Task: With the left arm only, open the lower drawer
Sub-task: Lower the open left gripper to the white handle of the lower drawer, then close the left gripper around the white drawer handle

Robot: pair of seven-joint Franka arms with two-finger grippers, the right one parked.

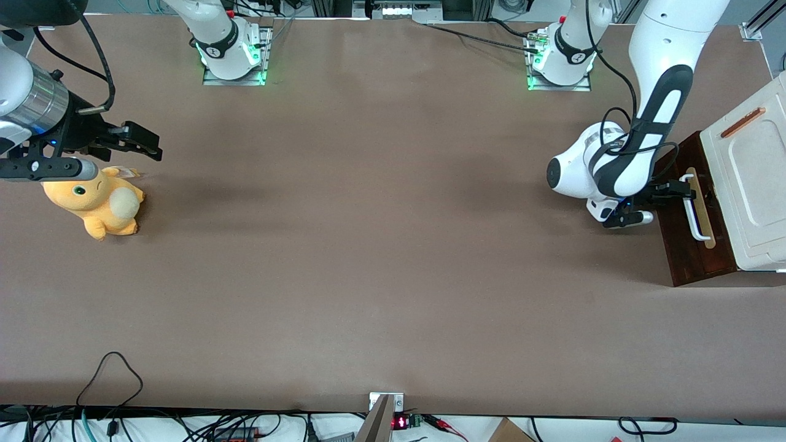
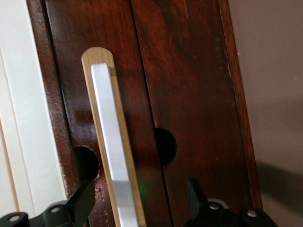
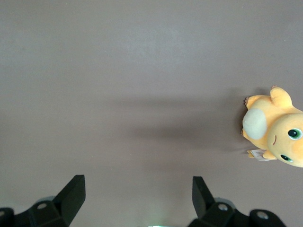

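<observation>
- Lower drawer (image 1: 688,227) at the working arm's end of the worktop (image 1: 368,245), below the cream cabinet top (image 1: 752,184); dark brown front facing sideways toward the middle of the worktop, looks shut or nearly so.
- White bar handle (image 1: 694,212) lying over a pale tan strip (image 1: 702,209) along the drawer front; in the wrist view the handle (image 2: 113,151) runs lengthwise between the two fingers (image 2: 78,205).
- Left arm (image 1: 645,110) bent down in front of the drawer, hand (image 1: 675,190) right at the handle's end farther from the front camera.
- Hand spread: fingers apart, one on either side of the bar, not yet pinching it.
- Two round cut-outs (image 2: 165,146) in the wood beside the strip; purpose unclear.
- Handling, as a judgement: rigid wood, rigid bar, no give; smooth painted bar likely slippery under a light pinch.
- Best hold: across the bar near its middle, firm squeeze, then a straight pull away from the cabinet; an off-centre hold risks skewing the drawer and jamming it.
- Light cabinet may slide with the pull.
- Orange plush toy (image 1: 98,202) toward the parked arm's end, well apart.
</observation>
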